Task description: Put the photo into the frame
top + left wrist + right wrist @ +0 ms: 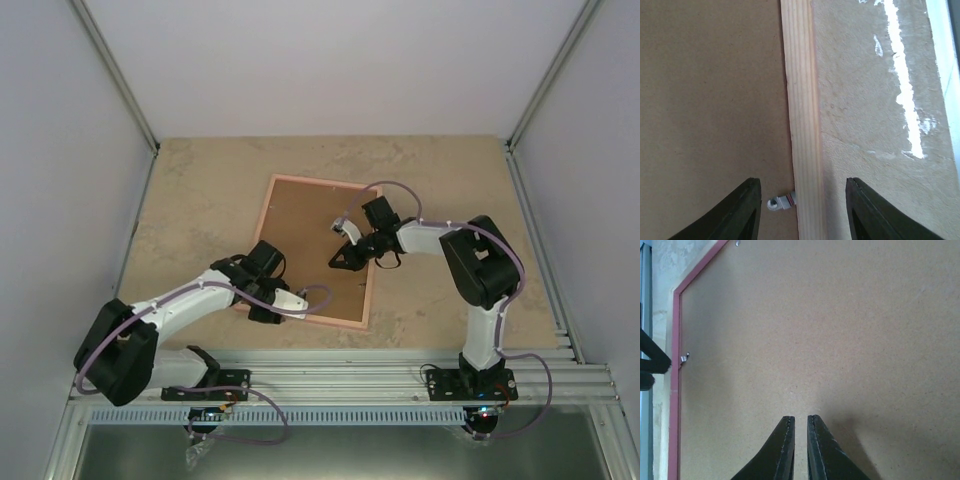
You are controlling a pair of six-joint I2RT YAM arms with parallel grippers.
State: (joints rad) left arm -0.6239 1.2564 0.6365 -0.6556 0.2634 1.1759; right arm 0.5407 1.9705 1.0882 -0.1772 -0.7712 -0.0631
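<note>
The pink frame lies face down on the table with the plain brown backing board filling it. The photo is hidden. My left gripper is open at the frame's near left corner. In the left wrist view it straddles the wooden frame rail, beside a small metal clip that lies on the board. My right gripper is over the middle of the board. In the right wrist view it is shut to a thin gap with nothing between the fingers, just above the board.
The beige table has white streaks. An aluminium rail runs along the near edge, and grey walls close in the sides and back. In the right wrist view the frame's pink edge, a clip and the left arm's finger show at left.
</note>
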